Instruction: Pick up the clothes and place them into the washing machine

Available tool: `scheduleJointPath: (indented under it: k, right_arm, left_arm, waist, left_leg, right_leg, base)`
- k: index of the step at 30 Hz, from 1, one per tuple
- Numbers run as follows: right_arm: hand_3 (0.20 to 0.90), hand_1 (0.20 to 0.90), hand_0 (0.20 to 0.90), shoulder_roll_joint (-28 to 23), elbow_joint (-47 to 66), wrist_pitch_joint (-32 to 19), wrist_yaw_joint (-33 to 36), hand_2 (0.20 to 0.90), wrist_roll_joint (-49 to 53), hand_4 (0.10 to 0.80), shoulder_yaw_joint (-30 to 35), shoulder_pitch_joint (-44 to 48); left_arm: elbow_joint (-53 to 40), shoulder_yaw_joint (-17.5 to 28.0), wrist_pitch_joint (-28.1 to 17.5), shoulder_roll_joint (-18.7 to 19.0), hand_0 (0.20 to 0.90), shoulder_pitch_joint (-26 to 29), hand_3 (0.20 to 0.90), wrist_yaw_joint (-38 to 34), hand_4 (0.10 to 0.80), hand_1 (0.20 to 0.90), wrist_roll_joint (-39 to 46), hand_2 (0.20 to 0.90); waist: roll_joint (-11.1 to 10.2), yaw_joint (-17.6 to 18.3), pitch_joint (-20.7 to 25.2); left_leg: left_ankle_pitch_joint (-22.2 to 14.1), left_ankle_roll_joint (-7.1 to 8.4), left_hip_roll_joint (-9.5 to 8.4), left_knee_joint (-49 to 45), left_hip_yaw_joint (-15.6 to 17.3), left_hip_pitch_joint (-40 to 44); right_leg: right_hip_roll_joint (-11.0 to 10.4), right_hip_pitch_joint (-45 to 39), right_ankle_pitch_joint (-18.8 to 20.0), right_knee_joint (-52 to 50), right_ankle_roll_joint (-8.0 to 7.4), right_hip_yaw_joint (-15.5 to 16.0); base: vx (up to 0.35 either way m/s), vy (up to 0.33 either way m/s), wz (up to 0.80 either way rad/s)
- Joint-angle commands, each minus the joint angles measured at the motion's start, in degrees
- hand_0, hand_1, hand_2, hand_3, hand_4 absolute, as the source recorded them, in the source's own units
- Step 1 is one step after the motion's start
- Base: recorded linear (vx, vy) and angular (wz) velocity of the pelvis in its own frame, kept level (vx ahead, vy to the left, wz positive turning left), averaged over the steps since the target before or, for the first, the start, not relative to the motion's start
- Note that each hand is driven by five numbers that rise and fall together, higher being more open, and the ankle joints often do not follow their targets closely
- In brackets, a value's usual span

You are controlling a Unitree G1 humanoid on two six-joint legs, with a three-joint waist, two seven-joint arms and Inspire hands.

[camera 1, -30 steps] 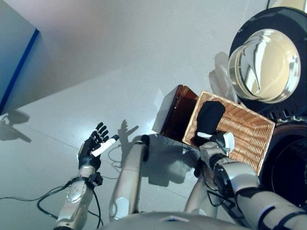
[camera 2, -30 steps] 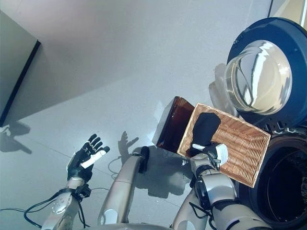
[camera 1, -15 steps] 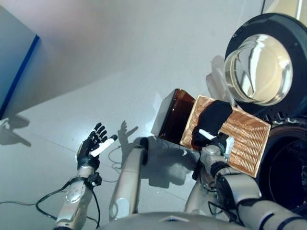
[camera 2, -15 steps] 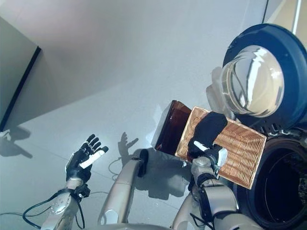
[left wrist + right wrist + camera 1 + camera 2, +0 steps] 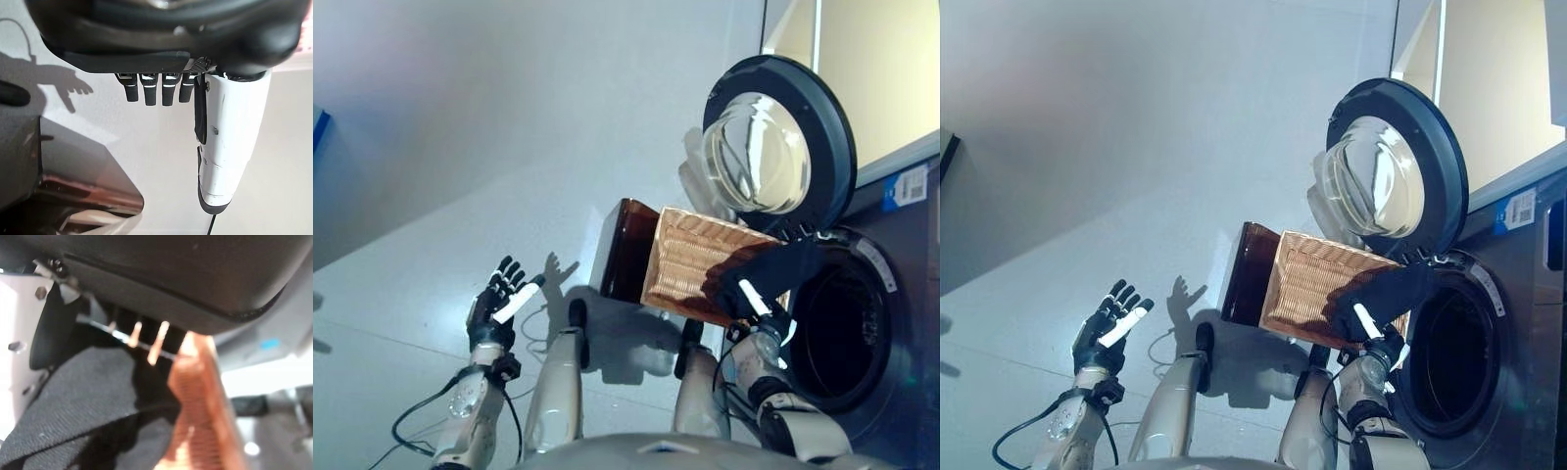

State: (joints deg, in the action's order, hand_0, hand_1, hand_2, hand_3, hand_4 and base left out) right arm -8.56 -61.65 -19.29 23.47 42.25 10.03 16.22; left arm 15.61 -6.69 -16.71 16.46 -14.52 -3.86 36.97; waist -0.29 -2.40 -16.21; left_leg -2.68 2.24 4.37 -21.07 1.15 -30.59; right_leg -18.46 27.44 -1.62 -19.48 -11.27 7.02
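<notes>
A black cloth (image 5: 775,273) hangs from my right hand (image 5: 768,326), which is shut on it with the white thumb (image 5: 1364,319) pressed against it. The cloth is held up over the wicker basket's (image 5: 690,257) near corner, just in front of the washing machine's dark round opening (image 5: 832,338). In the right wrist view the cloth (image 5: 73,401) lies under the hand beside the basket's rim (image 5: 195,396). My left hand (image 5: 499,299) is open and empty, raised at the lower left; it also shows in the left wrist view (image 5: 230,142).
The basket rests on a dark brown box (image 5: 621,250) beside the machine. The machine's round glass door (image 5: 773,147) stands open above the basket. Bare grey floor (image 5: 460,176) stretches to the left.
The camera has swung toward the machine. My right hand has lifted the black cloth from the basket's left end and carried it right, to the machine's opening. The left hand stays raised.
</notes>
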Motion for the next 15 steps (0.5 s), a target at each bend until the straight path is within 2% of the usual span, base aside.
scheduleJointPath:
  k: [1, 6, 15]
  right_arm:
    - [0.200, 0.200, 0.200, -1.6, 4.1, -7.7, -1.6, 0.200, 4.3, 0.300, 3.4, -0.5]
    - [0.200, 0.200, 0.200, -1.8, 3.8, -9.2, -1.3, 0.200, 7.2, 0.300, 6.2, 0.2]
    - [0.200, 0.200, 0.200, -0.3, 3.7, -15.0, -3.5, 0.200, 21.2, 0.300, 14.3, 1.9]
  left_arm:
    - [-3.7, 3.4, -5.7, 1.1, 0.900, 0.3, 0.900, 0.6, 0.800, 0.900, 0.4, 0.900]
    - [-3.4, 3.0, -5.6, 0.5, 0.900, 0.5, 0.900, 0.9, 0.800, 0.900, 0.5, 0.900]
    - [-3.1, 1.9, -5.2, -0.5, 0.900, 0.1, 0.900, 1.2, 0.800, 0.900, 1.2, 0.900]
  waist:
    - [0.6, -0.7, 1.7]
    - [1.3, -0.3, 1.8]
    - [2.5, 0.2, 2.8]
  left_leg:
    - [3.1, 4.09, 2.45, 3.7, -1.9, 0.8]
    - [2.6, 4.15, 2.54, 2.8, -1.8, 0.9]
    - [2.2, 4.32, 2.71, 3.1, -1.2, 1.3]
  right_leg:
    - [-1.5, -2.0, 7.2, 5.0, -0.14, -0.7]
    - [-1.6, -2.0, 6.6, 4.3, -0.18, -1.3]
    - [-1.5, -2.2, 6.2, 4.9, -0.33, -1.7]
  base:
    - [0.041, -0.002, -0.06]
    - [0.005, -0.001, -0.01]
    - [0.010, 0.003, -0.03]
